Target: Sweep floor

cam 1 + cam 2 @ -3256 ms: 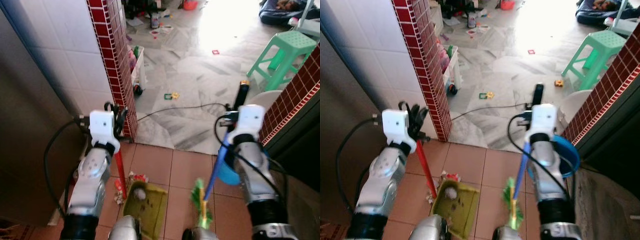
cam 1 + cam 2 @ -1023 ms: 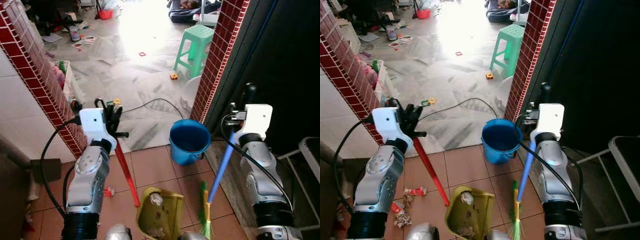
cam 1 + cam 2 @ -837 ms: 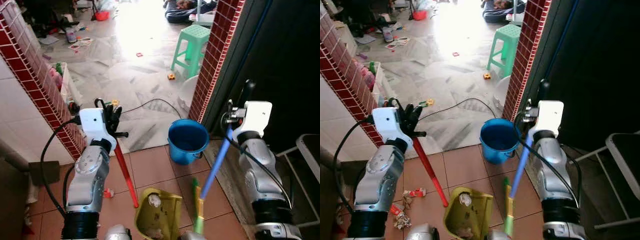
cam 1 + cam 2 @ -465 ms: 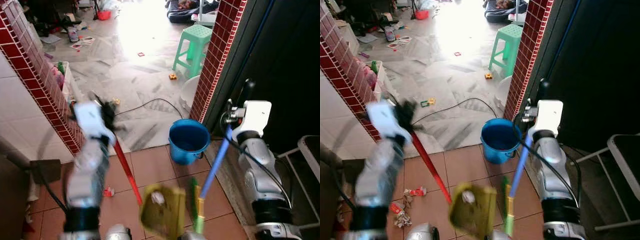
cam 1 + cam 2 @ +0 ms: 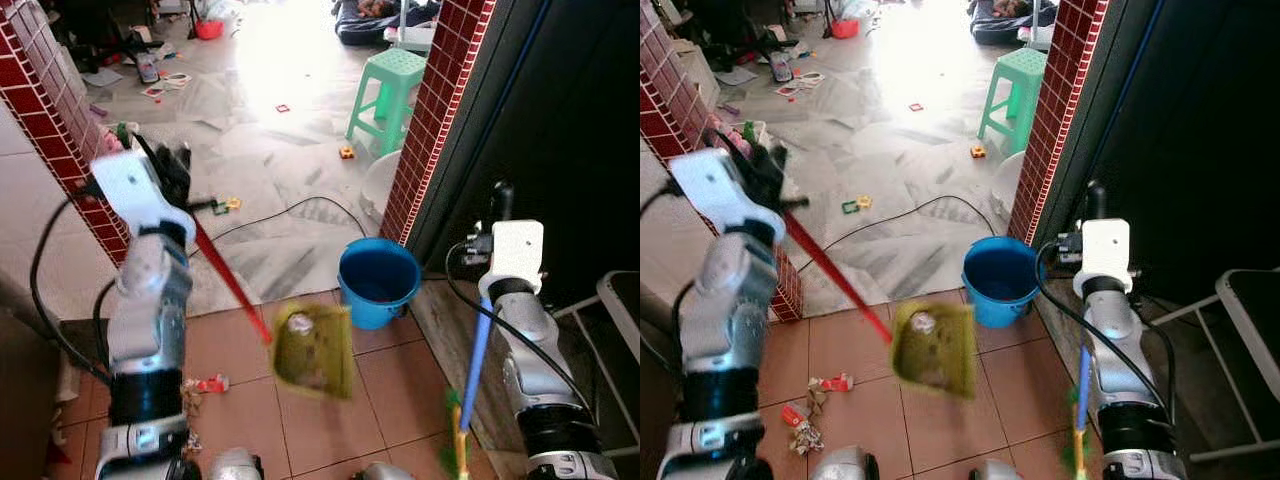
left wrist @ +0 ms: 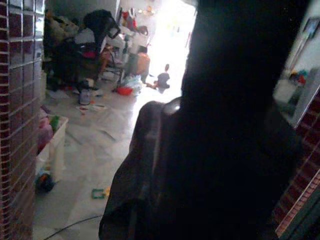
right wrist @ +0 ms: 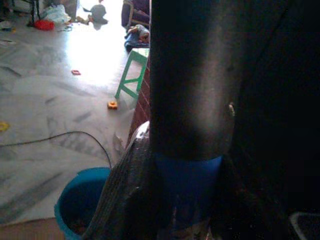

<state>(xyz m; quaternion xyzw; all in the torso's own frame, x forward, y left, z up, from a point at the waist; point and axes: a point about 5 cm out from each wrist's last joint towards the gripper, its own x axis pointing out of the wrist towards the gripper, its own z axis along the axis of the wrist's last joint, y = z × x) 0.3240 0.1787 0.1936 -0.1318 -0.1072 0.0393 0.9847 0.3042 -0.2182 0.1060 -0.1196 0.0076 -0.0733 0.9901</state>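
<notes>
A lived-in home: toys (image 5: 346, 153) litter the marble floor (image 5: 270, 150) at upper centre, beside a green plastic stool (image 5: 388, 85) and red-tiled pillars (image 5: 430, 110).

The dustpan (image 5: 313, 348) is yellow-green on a red handle (image 5: 228, 283). The broom (image 5: 474, 365) has a blue stick with green bristles (image 5: 455, 455). The bucket (image 5: 377, 282) is bright blue, the stool (image 5: 384, 84) mint green. The pillar (image 5: 433, 110) wears small dark red tiles with pale grout. The near floor (image 5: 310, 425) is terracotta tile; beyond lies grey-veined white marble (image 5: 270, 150).
</notes>
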